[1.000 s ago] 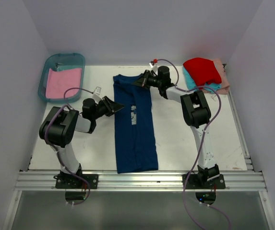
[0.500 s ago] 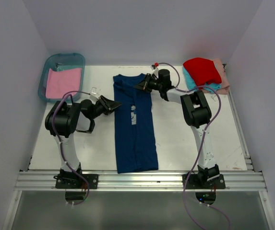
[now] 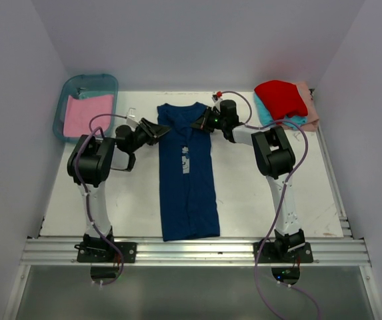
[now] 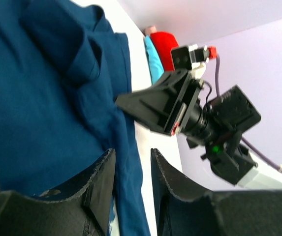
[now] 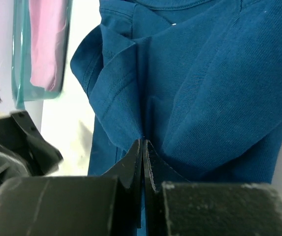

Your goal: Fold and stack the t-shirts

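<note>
A navy blue t-shirt (image 3: pixel 187 177) lies folded into a long strip down the middle of the table, its pale print (image 3: pixel 185 160) showing. My right gripper (image 3: pixel 195 124) is shut on a pinched fold of its cloth (image 5: pixel 131 83) near the collar. At the shirt's upper left edge, my left gripper (image 3: pixel 166 129) stands open. In the left wrist view the navy cloth lies beyond the empty, parted fingers (image 4: pixel 101 182). Red (image 3: pixel 281 97), teal (image 3: pixel 265 113) and peach (image 3: pixel 309 110) t-shirts are piled at the back right. A pink t-shirt (image 3: pixel 87 115) lies in the bin.
The teal translucent bin (image 3: pixel 64 93) stands at the back left corner. White walls close the table on three sides. The two grippers face each other closely across the top of the shirt, with the right gripper (image 4: pixel 165 105) in the right part of the left wrist view.
My left gripper has swung away from me along the shirt's left edge, up to its top corner. The right gripper has shifted slightly right, still pinching the cloth.
</note>
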Robot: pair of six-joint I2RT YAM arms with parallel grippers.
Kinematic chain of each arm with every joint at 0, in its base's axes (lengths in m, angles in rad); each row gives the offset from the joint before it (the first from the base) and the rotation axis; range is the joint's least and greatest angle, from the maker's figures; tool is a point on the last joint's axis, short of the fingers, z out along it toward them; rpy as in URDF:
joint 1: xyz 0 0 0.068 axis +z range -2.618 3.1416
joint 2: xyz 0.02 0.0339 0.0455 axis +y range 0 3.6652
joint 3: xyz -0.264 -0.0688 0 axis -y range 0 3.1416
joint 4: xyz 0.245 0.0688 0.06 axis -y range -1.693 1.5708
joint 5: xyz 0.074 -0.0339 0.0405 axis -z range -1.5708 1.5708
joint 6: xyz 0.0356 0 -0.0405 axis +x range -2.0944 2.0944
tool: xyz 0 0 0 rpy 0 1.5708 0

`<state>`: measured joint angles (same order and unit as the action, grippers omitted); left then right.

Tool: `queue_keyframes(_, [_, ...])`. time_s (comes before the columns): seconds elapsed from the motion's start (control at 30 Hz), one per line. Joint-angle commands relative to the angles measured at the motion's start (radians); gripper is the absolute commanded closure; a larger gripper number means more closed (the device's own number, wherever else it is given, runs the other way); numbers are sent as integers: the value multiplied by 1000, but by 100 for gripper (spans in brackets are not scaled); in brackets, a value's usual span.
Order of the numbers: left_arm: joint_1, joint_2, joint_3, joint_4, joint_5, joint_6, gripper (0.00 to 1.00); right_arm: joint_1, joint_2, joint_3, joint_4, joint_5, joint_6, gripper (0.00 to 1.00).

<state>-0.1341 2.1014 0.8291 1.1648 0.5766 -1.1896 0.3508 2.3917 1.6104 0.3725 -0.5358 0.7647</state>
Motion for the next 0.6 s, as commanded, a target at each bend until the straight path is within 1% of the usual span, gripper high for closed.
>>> queue_keyframes(0.0, [-25, 17, 112, -106, -66, 57, 61, -1, -55, 20, 13, 22, -19, 100])
queue_keyframes(0.1, [-44, 35, 192, -247, -110, 94, 61, -3, -51, 26, 11, 20, -22, 100])
queue_keyframes(0.2, [-62, 54, 255, -316, -153, 134, 60, -3, -49, 26, 11, 20, -27, 100])
queue_keyframes(0.23, [-65, 57, 283, -370, -178, 145, 60, -4, -48, 26, 13, 19, -27, 100])
queue_keyframes(0.3, [-75, 63, 304, -451, -201, 174, 59, -3, -43, 32, 11, 19, -27, 100])
queue_keyframes(0.37, [-81, 55, 312, -491, -247, 200, 57, -3, -40, 34, 11, 16, -25, 100])
queue_keyframes(0.4, [-84, 43, 315, -545, -267, 214, 57, -3, -37, 37, 13, 16, -28, 100])
queue_keyframes(0.43, [-88, 37, 326, -572, -309, 243, 56, -4, -35, 37, 13, 14, -27, 100])
queue_keyframes(0.5, [-102, 32, 343, -631, -340, 258, 54, -4, -32, 37, 16, 13, -24, 100])
queue_keyframes(0.57, [-108, 43, 357, -633, -343, 260, 54, -4, -31, 37, 17, 11, -22, 100])
